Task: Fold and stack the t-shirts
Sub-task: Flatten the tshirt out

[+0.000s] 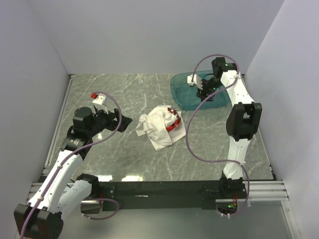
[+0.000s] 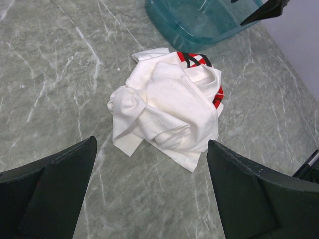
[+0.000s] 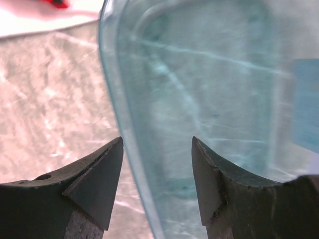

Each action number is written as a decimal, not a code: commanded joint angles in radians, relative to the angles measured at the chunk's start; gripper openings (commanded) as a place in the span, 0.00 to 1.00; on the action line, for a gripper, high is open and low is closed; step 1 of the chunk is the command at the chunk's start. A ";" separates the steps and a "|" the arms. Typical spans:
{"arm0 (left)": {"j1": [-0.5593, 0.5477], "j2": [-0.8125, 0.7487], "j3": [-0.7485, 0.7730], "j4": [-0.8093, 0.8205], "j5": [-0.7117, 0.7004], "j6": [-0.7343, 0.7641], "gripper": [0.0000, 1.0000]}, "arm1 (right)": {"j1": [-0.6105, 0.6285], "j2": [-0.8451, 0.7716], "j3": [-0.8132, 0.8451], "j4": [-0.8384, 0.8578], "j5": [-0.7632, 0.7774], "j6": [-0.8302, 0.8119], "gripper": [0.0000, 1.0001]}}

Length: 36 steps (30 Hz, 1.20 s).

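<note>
One crumpled white t-shirt (image 1: 160, 127) with red print showing at its far edge lies bunched in the middle of the table. In the left wrist view the t-shirt (image 2: 169, 107) sits just ahead of my fingers. My left gripper (image 1: 124, 122) hovers to the left of the shirt, wide open and holding nothing (image 2: 151, 144). My right gripper (image 1: 203, 92) is at the teal basin, open. It straddles the basin's near rim (image 3: 112, 74), one finger outside and one inside, neither touching it (image 3: 157, 140).
The teal plastic basin (image 1: 185, 84) stands at the back right of the marble-patterned table, and its corner also shows in the left wrist view (image 2: 199, 27). White walls close in the table on the left, back and right. A purple cable loops beside the right arm.
</note>
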 commanded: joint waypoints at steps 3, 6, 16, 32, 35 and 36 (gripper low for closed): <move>0.001 -0.022 0.012 0.041 0.031 0.021 0.99 | 0.001 0.009 -0.080 0.006 0.088 -0.018 0.64; 0.001 -0.023 0.011 0.041 0.030 0.021 0.99 | 0.002 0.015 -0.111 0.095 0.136 0.025 0.64; 0.001 -0.025 0.009 0.039 0.026 0.022 0.99 | 0.010 0.071 -0.179 0.239 0.223 0.111 0.44; 0.001 -0.043 0.008 0.044 0.045 0.017 0.99 | 0.022 0.009 -0.219 0.478 0.410 0.852 0.00; 0.001 -0.051 0.006 0.044 0.042 0.017 1.00 | 0.025 0.107 -0.066 0.453 0.621 1.118 0.00; 0.001 -0.054 0.005 0.044 0.043 0.017 1.00 | 0.024 0.127 -0.037 0.448 0.675 1.177 0.00</move>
